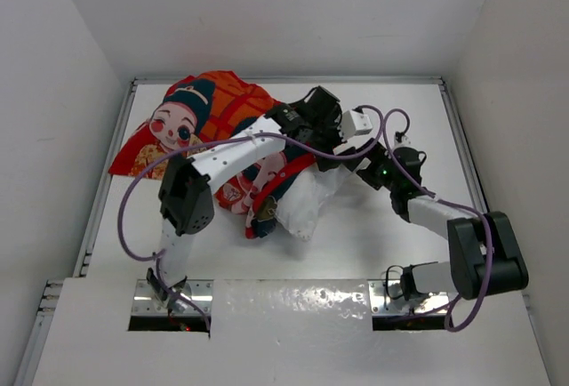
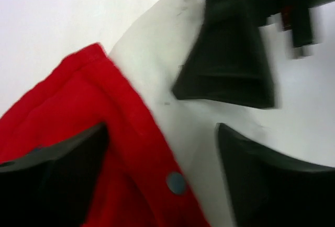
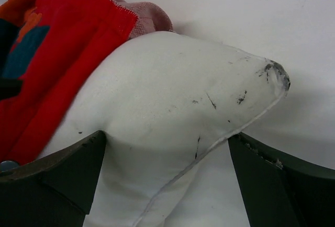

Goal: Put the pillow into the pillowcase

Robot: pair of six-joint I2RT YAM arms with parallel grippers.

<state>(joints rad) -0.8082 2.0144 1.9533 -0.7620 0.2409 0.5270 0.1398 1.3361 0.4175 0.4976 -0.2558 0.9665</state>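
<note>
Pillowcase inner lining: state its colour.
Faded pink; the lining shows at the pillowcase mouth, best in right wrist view.

Lab-type robot test bench: white table (image 1: 373, 235), plain white walls (image 1: 284, 12) on three sides, metal rail (image 1: 94, 217) at left edge, cabled arms (image 1: 187, 195) bolted at bottom.

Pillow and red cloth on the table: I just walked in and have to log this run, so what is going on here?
A two-armed robot is working the pillow into the pillowcase. The pillow is partly inside, and one white corner sticks out of the case's mouth. The right gripper is open and straddles that corner. The left gripper, also open, sits at the red hem where cloth meets pillow.
</note>
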